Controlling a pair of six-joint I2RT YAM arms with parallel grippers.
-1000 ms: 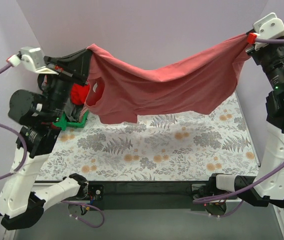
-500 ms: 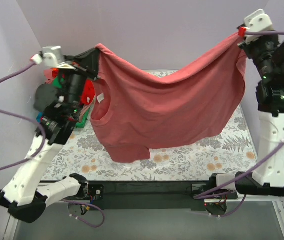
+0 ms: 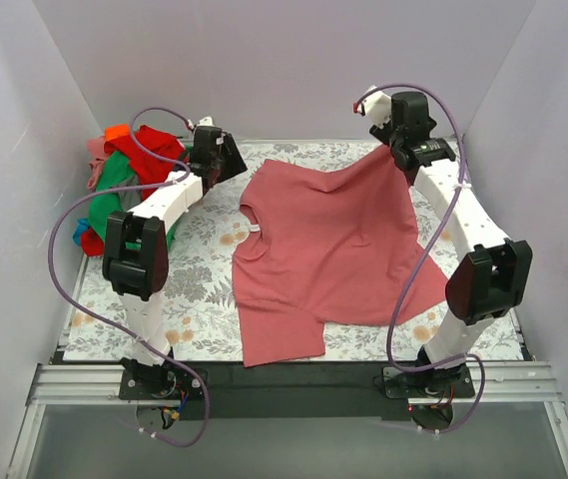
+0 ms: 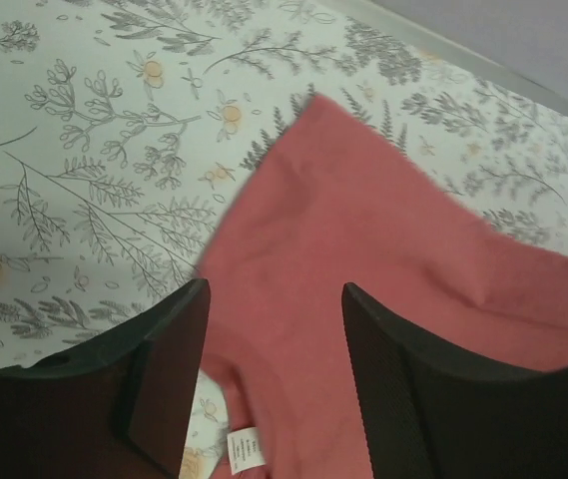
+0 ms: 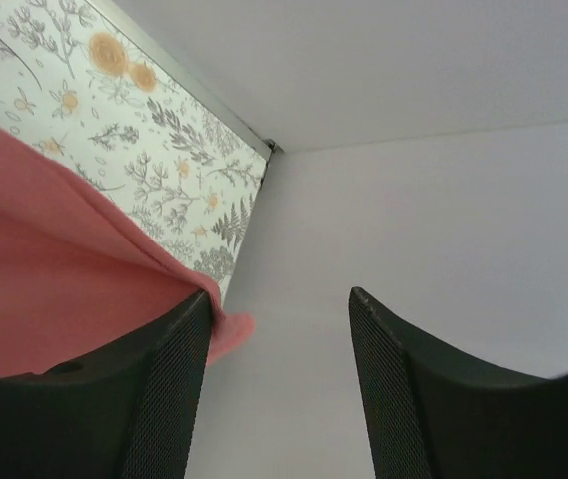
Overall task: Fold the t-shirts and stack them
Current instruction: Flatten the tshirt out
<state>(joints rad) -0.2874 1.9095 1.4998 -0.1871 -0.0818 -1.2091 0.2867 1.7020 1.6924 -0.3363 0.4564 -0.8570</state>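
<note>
**Salmon-pink t-shirt spread on the counter, both end effectors parted**

The salmon-pink t-shirt (image 3: pixel 328 249) is seen lying mostly flat across the middle of the floral-covered counter (image 3: pixel 189 289). Its collar is turned toward the left edge and one sleeve reaches toward the near edge. A small white neck tag (image 4: pixel 247 449) is visible at the collar.

The left end effector (image 4: pixel 274 299) is held low over the far shoulder of the garment. Its fingers (image 4: pixel 164 379) are spread apart, and nothing is pinched between them.

The right end effector (image 5: pixel 279 299) is positioned near the far right corner of the counter, likewise with its jaws spread. The far right corner of the shirt is raised off the counter toward it, and a fold of cloth is seen against the inner side of one finger. Whether that cloth is caught on the finger cannot be told.

A heap of other t-shirts (image 3: pixel 124 170), red, green, orange and pink, is piled in the far left corner.
</note>
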